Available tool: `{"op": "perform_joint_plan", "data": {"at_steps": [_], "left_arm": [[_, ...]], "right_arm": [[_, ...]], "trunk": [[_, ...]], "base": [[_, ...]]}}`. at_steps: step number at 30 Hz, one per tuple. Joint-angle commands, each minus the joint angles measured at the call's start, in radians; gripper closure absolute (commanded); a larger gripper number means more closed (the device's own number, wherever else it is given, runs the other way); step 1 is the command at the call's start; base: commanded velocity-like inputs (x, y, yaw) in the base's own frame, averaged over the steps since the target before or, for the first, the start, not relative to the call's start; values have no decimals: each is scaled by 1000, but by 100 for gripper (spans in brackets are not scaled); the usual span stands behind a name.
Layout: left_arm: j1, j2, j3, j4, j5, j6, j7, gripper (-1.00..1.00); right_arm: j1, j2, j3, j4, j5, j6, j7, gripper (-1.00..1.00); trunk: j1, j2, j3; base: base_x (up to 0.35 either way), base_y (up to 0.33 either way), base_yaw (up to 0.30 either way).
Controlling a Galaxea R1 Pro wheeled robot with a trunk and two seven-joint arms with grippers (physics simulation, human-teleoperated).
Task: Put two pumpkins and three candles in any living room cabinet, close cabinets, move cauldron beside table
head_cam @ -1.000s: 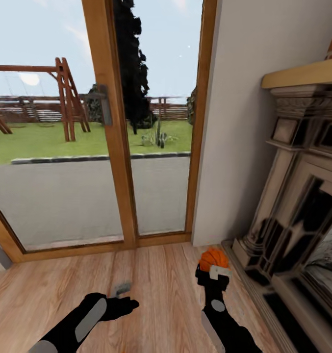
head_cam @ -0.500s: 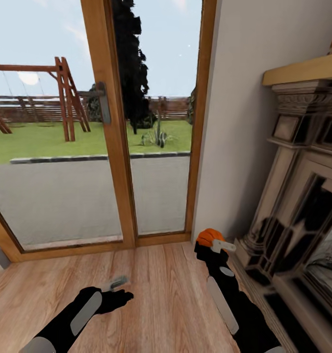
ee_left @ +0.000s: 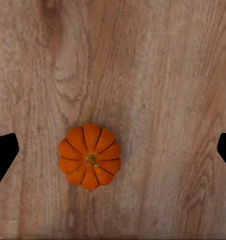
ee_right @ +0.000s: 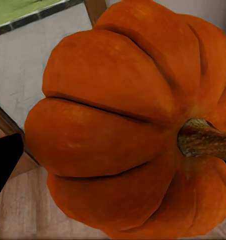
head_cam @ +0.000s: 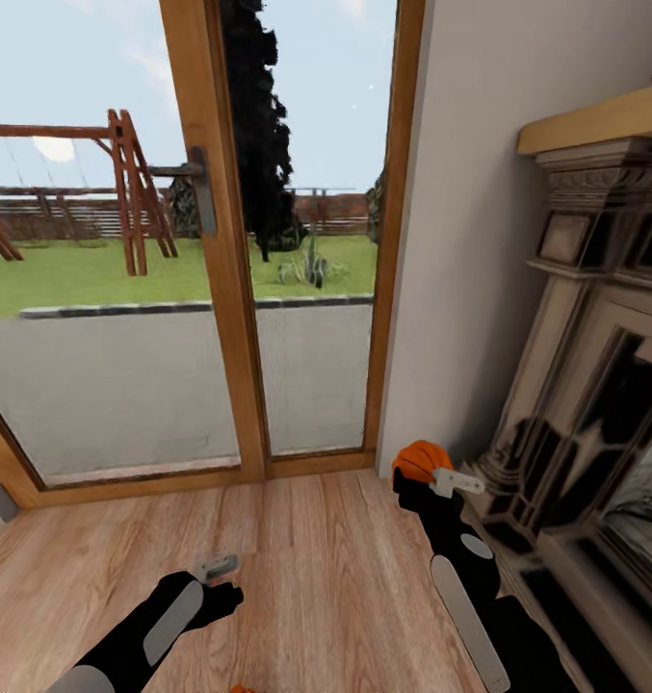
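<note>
At lower right of the head view: one pumpkin (head_cam: pixel 420 459) sits clamped at the tip of the right gripper (head_cam: pixel 433 474), lifted off the floor beside the fireplace (head_cam: pixel 595 404).
Grip: the right fingers are closed on that pumpkin; in the right wrist view it sits right up against the camera, stem (ee_right: pixel 205 141) sideways, so it appears gripped across its ribbed sides rather than by the stem.
Second pumpkin (ee_left: pixel 90 155): it rests upright on the plank floor (ee_left: pixel 158 75), left of centre between the left fingers (ee_left: pixel 3 155), which stand wide apart and clear of it.
Left gripper (head_cam: pixel 216 566): low at lower left of the head view, open, pointing down at the floor; probably lined up for a top-down pick.
Orange sliver (head_cam: pixel 240 688): at the bottom edge of the head view, likely that same pumpkin.
Surroundings: glass doors (head_cam: pixel 210 250) fill the upper left; a pale wall (head_cam: pixel 480 241) separates them from the fireplace.
Judgement: one pumpkin is secured for carrying; the other is not yet grasped.
</note>
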Motion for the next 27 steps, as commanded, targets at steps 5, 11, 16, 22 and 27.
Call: {"op": "perform_joint_plan", "data": {"at_steps": [5,11,16,22,27], "left_arm": [[-1,-5,-6,14,9,0,10,-100],[-1,-7,-7,14,10,-94,10,-100],[-1,-7,-8,14,10,-115,11,-100],[-1,-7,-11,14,9,-119,11,-100],[-1,-8,-11,13,9,-119,13,-100]], "right_arm": [[16,-10,0,-51,-72,7,-7,100],[37,-39,-1,-79,-129,16,-7,100],[38,-41,-5,-80,-140,22,-7,100],[38,-36,-8,-81,-186,23,-7,100],[38,-39,-12,-81,-187,21,-7,100]], "trunk": [[19,-36,-17],[42,-78,-36],[61,-113,-51],[84,-155,-70],[103,-190,-86]], "base": [[0,0,0],[0,0,0],[0,0,0],[0,0,0],[0,0,0]]}}
